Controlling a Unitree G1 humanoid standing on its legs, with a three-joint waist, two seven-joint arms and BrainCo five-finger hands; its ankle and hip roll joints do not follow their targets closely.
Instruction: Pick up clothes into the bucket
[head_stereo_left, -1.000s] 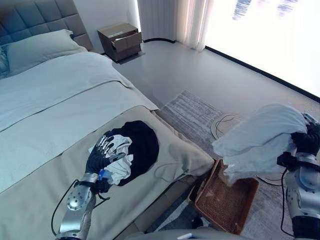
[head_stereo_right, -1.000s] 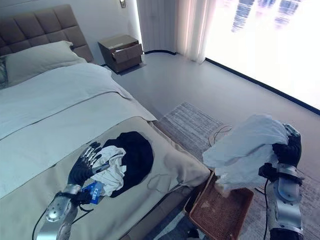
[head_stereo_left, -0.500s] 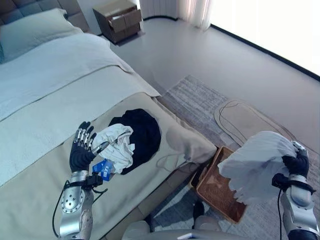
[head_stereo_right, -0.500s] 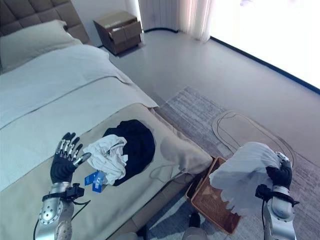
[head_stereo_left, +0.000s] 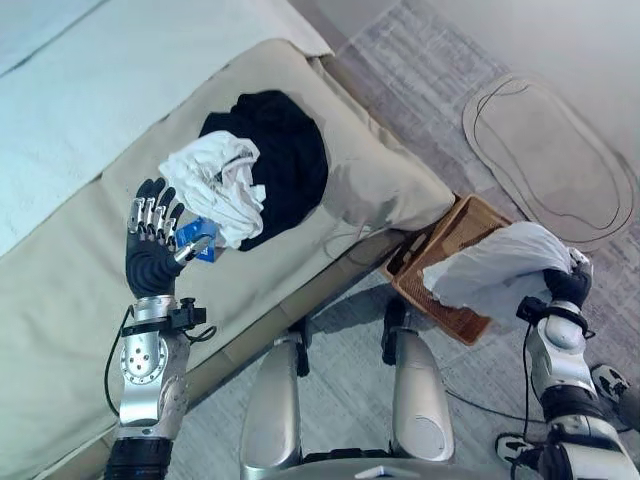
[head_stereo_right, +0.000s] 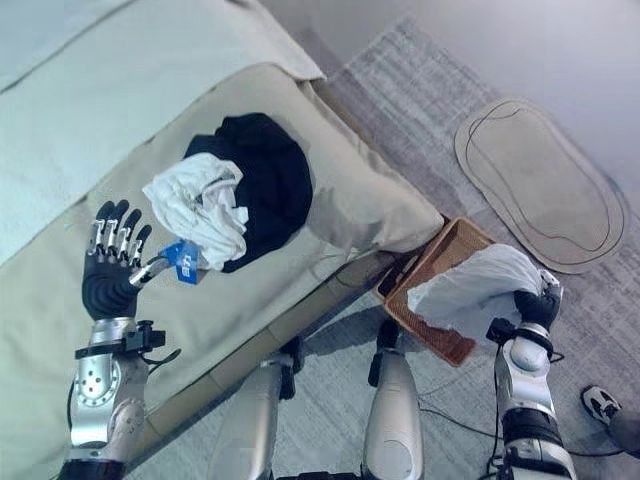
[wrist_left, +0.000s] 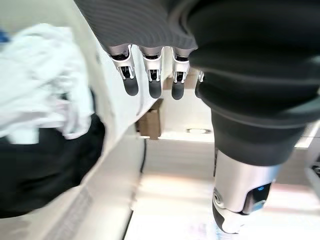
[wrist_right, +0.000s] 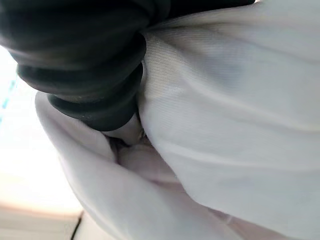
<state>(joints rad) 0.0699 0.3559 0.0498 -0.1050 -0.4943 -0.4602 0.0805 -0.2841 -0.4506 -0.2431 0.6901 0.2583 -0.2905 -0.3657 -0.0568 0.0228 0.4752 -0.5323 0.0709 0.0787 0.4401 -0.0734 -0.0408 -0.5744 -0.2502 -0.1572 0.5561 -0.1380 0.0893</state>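
Note:
A crumpled white garment (head_stereo_left: 215, 185) lies on the bed over a black garment (head_stereo_left: 285, 155), with a small blue tag (head_stereo_left: 200, 245) at its near edge. My left hand (head_stereo_left: 150, 255) is raised just in front of them, open, fingers straight, holding nothing; its fingertips (wrist_left: 149, 87) point past the white garment (wrist_left: 35, 80). On the floor at the bed's corner stands a brown wicker basket (head_stereo_left: 462, 222). My right hand (head_stereo_left: 565, 290) is shut on a bunched white cloth (head_stereo_left: 495, 272), which hangs down over the basket and rests on it. The cloth (wrist_right: 225, 100) wraps this hand.
The bed's beige cover (head_stereo_left: 370, 180) overhangs the corner beside the basket. A grey rug (head_stereo_left: 420, 60) runs under the basket, with an oval mat (head_stereo_left: 545, 155) lying on it further out.
The camera has tilted downward. My right hand has lowered the white cloth from mid-air down to the basket. My left hand has stayed spread open.

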